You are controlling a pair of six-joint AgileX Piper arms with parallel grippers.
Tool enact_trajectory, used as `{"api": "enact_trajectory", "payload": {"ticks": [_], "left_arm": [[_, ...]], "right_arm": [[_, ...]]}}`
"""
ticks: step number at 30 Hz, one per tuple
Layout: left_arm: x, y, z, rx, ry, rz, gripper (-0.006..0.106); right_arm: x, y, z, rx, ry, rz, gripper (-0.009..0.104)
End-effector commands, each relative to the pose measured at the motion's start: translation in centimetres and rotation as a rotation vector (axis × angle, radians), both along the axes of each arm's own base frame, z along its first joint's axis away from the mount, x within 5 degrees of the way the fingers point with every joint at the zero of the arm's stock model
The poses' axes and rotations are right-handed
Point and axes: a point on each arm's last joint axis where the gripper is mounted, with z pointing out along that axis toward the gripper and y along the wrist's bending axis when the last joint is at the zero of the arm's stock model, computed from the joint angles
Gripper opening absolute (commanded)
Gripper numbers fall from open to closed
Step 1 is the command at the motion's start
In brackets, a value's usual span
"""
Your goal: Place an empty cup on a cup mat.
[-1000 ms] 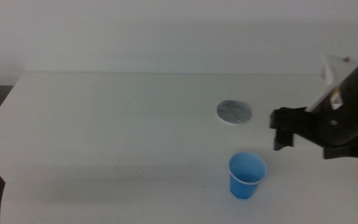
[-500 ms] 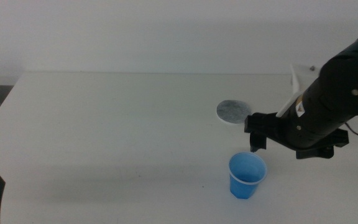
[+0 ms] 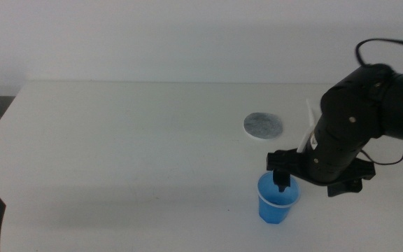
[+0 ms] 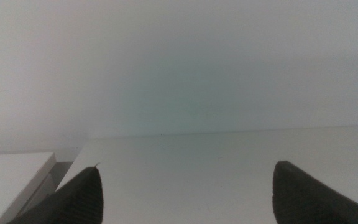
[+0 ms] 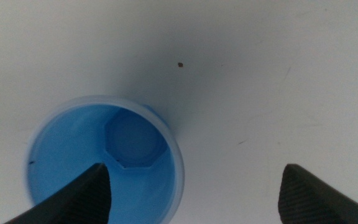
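A: Figure, middle view. We see the right pincer poised directly over the cup, lower right of centre in the frame, its jaws spread wide and grasping nothing. The cup stands upright on the table, empty, blue inside.

B: And the step in hand?

A: The grasp, we judge. In the right wrist view the cup sits off toward one jaw, not midway, so we would centre the pincer so that the jaws straddle the cup wall or rim, then close gently; thin plastic may deform or tip.

B: The target?

A: The cup mat lies flat, above the cup in the frame and apart from it.

B: Counts?

A: One cup, one cup mat, two pincers. The left pincer waits at the frame's lower left, jaws parted, empty.
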Motion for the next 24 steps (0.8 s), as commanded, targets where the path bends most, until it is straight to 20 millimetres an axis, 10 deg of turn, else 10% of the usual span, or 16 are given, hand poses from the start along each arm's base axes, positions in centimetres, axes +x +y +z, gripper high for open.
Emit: {"api": "enact_trajectory", "payload": {"ticks": [1, 24], "left_arm": [[0.0, 0.0, 0.1, -0.008, -0.006, -0.005, 0.094], [0.0, 0.0, 0.1, -0.004, -0.006, -0.005, 0.094]], "right_arm": [[0.3, 0.1, -0.6, -0.018, 0.005, 0.007, 0.091], [1.2, 0.8, -3.7, -0.042, 0.059, -0.013, 0.06]]}}
